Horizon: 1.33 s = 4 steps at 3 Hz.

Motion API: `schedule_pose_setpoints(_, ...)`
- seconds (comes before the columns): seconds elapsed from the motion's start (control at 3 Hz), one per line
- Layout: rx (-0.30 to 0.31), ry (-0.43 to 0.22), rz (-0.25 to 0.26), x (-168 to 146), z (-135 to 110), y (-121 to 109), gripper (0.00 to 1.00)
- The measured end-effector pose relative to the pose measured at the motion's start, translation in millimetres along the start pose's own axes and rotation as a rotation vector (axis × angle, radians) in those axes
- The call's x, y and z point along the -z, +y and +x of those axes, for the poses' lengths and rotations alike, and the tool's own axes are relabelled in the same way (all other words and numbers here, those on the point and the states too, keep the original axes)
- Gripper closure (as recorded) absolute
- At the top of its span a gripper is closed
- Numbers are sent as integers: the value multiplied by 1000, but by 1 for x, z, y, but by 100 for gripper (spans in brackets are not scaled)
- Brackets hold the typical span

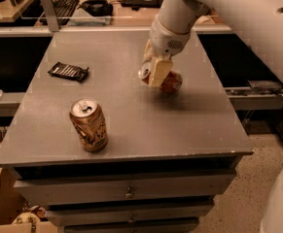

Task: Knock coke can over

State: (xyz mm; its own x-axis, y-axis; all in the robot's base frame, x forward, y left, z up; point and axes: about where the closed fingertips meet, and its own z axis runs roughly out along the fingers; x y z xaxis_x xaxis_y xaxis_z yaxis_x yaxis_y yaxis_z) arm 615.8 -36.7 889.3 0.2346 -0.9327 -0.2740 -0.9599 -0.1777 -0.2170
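The coke can (172, 83) is red with a silver top facing left. It lies almost on its side, at or just above the grey table top (189, 125), right of centre. My gripper (156, 74) comes down from the upper right and is opening around the can, with one cream finger (159, 71) across the can's front. The arm's white body leaves the table's far right corner in view.
A gold-brown can (88, 125) stands upright near the front left. A black snack packet (68, 72) lies at the left. Drawers (126, 191) sit below the table top. A desk with a keyboard (63, 6) is behind.
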Motion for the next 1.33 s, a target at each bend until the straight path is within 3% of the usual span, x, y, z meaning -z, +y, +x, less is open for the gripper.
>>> schedule_pose_setpoints(0.67,65,50,-28,-11,-8,20,12)
schedule_pose_setpoints(1.0,76,50,-30,-11,-10,23,0)
schedule_pose_setpoints(1.33,81,47,-29,-11,-12,26,0)
